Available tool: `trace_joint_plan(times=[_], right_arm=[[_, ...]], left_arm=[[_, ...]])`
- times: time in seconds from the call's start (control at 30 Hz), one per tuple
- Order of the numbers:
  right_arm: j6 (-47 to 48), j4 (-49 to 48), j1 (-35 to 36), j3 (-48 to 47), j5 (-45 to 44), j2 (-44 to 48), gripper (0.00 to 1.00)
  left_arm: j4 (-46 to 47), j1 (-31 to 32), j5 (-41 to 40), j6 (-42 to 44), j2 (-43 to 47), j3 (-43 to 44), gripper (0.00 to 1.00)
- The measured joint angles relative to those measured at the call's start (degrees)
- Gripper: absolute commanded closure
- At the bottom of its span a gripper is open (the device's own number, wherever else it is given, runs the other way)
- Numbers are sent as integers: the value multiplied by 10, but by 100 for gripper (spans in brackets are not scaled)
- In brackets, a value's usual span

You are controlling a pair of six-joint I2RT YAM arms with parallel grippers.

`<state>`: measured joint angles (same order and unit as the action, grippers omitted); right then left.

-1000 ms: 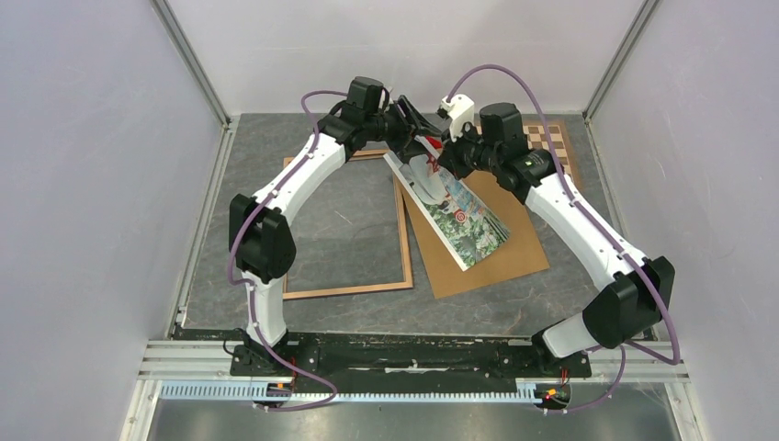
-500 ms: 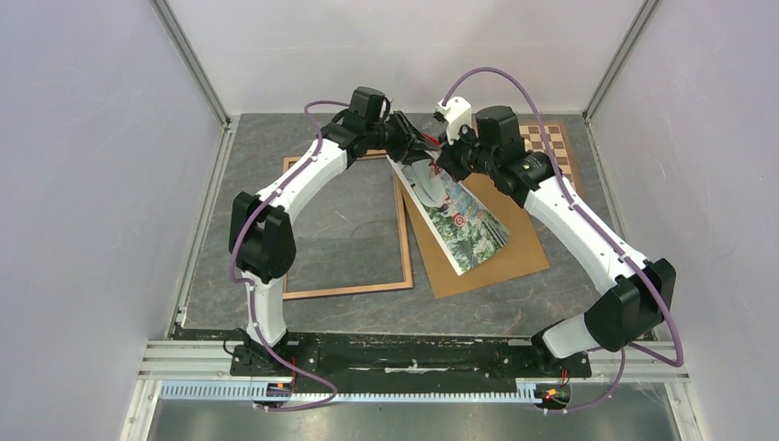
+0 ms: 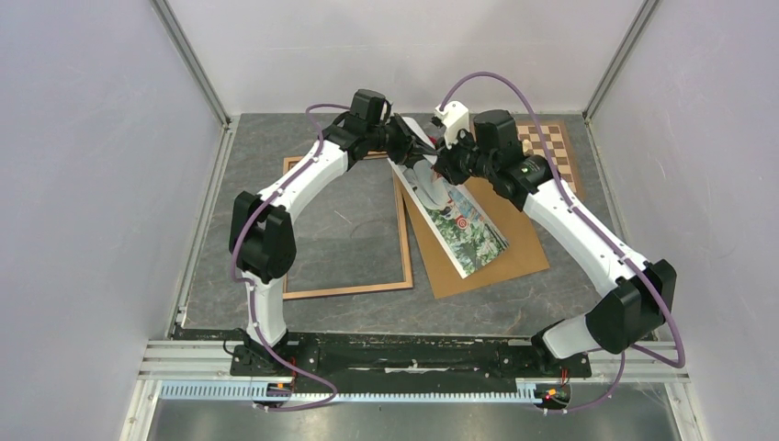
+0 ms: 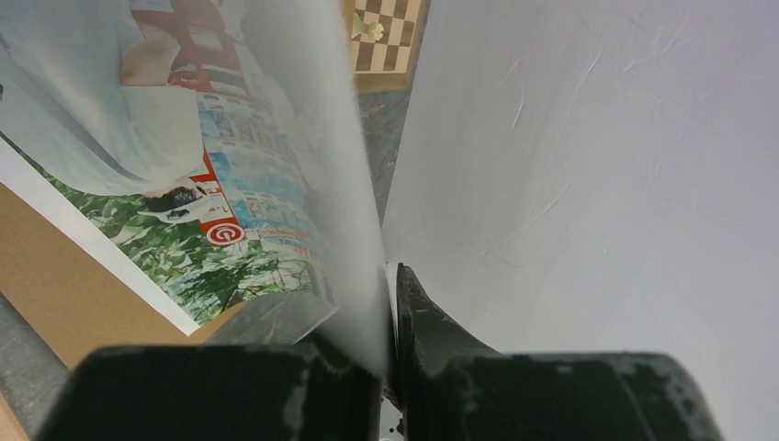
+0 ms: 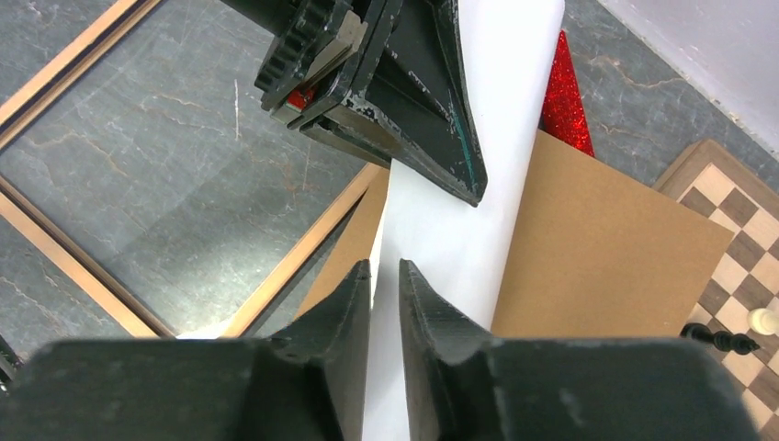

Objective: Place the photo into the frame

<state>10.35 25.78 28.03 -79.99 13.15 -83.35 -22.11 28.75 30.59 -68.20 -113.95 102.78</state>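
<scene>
Top view: the photo [image 3: 464, 225] is tilted up at its far end, where the left hand [image 3: 411, 145] and right hand [image 3: 432, 170] meet. Its near end rests on the brown panel [image 3: 514, 253], just right of the frame [image 3: 349, 289]. The frame lies flat on the desk [image 3: 551, 299] with nothing in it.

Left wrist view: the left hand is clamped on the photo's edge.

Right wrist view: the right hand's jaws stand narrowly apart with the white reverse in the gap. Whether they grip it cannot be told.

Assessment: the photo is lifted but insertion is not begun. It has yet to be moved over the frame and laid in.
</scene>
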Motion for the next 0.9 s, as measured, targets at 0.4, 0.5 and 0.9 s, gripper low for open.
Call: trace_joint_plan(times=[0.4, 0.5, 0.9], right_arm=[[2, 0, 4, 11, -1, 24, 27], [1, -1, 4, 11, -2, 33, 22], [-21, 0, -58, -28, 21, 61, 19]], left_arm=[[5, -1, 0, -1, 6, -15, 98], [9, -2, 1, -1, 16, -29, 98], [18, -35, 59, 53, 102, -70, 98]])
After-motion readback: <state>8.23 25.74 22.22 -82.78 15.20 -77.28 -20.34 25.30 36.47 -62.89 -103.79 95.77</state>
